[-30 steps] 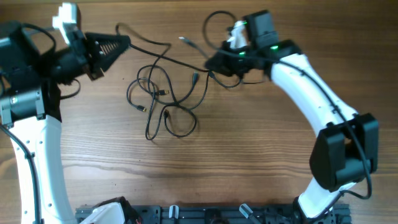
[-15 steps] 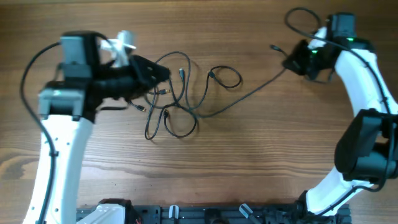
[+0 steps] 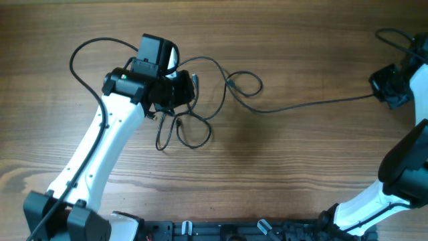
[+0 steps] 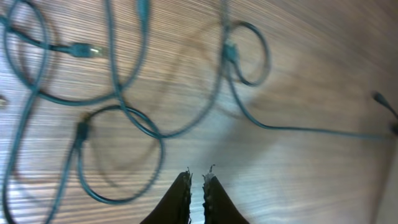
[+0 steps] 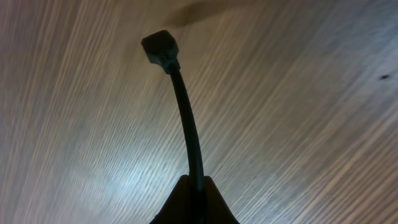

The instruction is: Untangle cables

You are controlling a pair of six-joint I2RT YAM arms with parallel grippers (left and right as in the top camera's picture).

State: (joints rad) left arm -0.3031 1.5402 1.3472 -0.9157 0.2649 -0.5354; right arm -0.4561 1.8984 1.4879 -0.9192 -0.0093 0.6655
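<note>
Several thin black cables lie in loose loops (image 3: 184, 130) at the table's centre left. One cable (image 3: 314, 104) runs past a small loop (image 3: 244, 84) and stretches right to my right gripper (image 3: 384, 86), which is shut on it at the far right edge. In the right wrist view the gripper (image 5: 196, 185) pinches this cable just behind its plug end (image 5: 160, 46). My left gripper (image 3: 187, 90) hovers over the top of the loops. In the left wrist view its jaws (image 4: 199, 175) are shut and empty above bare wood, next to a cable loop (image 4: 121, 152).
The wooden table (image 3: 267, 174) fills the view. The left arm's own thicker wire (image 3: 87, 50) arcs at the upper left. A dark rail (image 3: 221, 231) runs along the front edge. The stretched cable also shows in the left wrist view (image 4: 311, 129).
My right gripper has moved far right with the cable, drawing it out of the tangle into a long line. My left arm has swung right, over the loops.
</note>
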